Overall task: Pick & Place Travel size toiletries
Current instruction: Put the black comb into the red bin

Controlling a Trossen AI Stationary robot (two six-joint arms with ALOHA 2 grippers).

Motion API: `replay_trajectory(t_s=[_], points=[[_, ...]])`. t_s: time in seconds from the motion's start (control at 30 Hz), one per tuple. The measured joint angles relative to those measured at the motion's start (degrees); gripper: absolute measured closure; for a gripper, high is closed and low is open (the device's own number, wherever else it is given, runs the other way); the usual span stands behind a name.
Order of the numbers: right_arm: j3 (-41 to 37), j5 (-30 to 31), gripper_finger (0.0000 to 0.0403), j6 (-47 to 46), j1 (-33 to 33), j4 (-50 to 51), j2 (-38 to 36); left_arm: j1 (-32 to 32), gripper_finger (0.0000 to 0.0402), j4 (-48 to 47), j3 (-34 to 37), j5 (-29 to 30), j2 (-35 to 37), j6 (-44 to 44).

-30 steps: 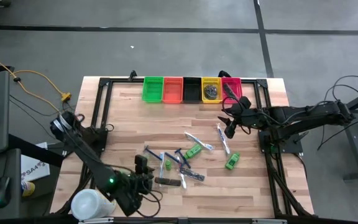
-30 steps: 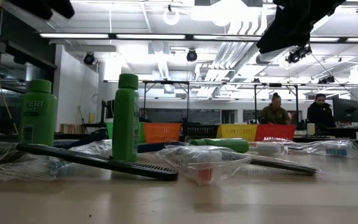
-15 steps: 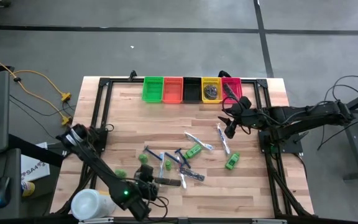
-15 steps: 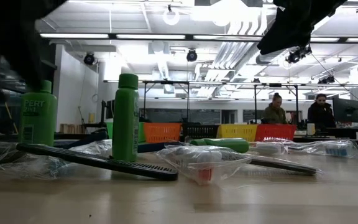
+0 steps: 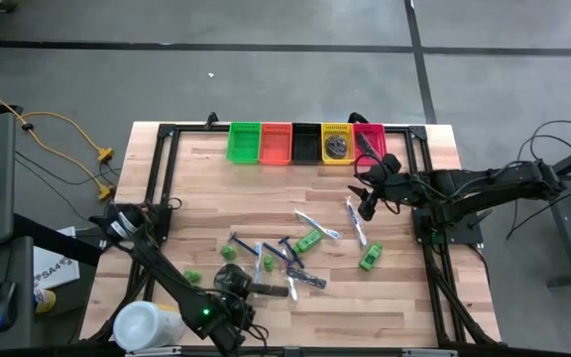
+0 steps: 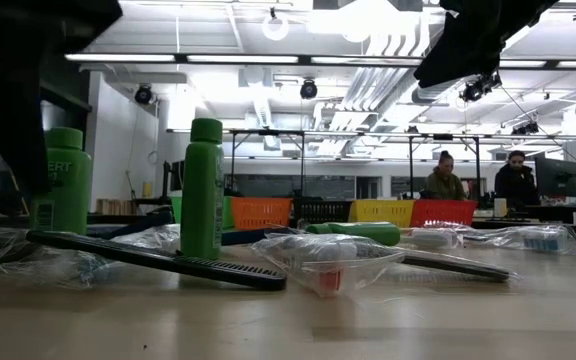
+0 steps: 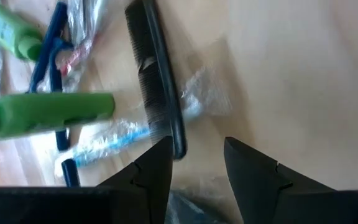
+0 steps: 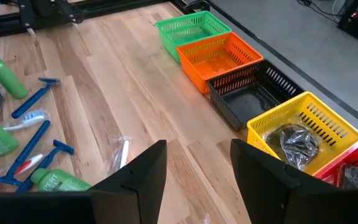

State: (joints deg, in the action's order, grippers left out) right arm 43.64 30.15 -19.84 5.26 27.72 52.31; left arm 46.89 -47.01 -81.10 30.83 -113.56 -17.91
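Travel size toiletries lie in a loose cluster at mid-table: green mini bottles (image 5: 308, 240), blue razors (image 5: 290, 247), bagged toothbrushes (image 5: 355, 220) and a black comb (image 5: 266, 290). In the low view two green bottles (image 6: 206, 190) stand upright behind the comb (image 6: 158, 260). My left gripper (image 5: 238, 281) is open, low over the comb's left end. In the left wrist view the comb (image 7: 157, 81) ends just beside one fingertip of the gripper (image 7: 197, 146). My right gripper (image 5: 367, 206) hangs open above the table's right part, its fingers (image 8: 145, 174) holding nothing.
A row of bins stands along the far edge: green (image 5: 244, 142), orange (image 5: 277, 143), black (image 5: 306, 143), yellow (image 5: 337, 145) with dark bagged items, red (image 5: 370, 139). A large white tub (image 5: 145, 325) sits at the near left corner. Bare wood lies between bins and cluster.
My left gripper has come down toward the black comb near the front edge, rolling a little as it sank, and stays open. A green bottle that the arm covered now shows to its left. My right arm has kept still.
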Motion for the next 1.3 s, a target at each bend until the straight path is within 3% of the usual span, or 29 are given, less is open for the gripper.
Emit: replay_trajectory(t_s=[0.37, 0.6, 1.3], points=[[0.0, 0.0, 0.0231, -0.44, 0.0, 0.09, 0.02, 0.01, 0.0258, -1.78, 0.0, 6.88, -3.01, -0.33], [0.0, 0.0, 0.0231, -0.93, 0.0, 0.9, 0.02, 0.0, 0.0258, -2.04, 0.0, 5.11, -3.24, -0.33], [0.0, -0.02, 0.0231, -1.15, 0.0, 1.72, 0.04, 0.0, 0.0258, -2.44, 0.07, 8.5, -4.46, 1.32]])
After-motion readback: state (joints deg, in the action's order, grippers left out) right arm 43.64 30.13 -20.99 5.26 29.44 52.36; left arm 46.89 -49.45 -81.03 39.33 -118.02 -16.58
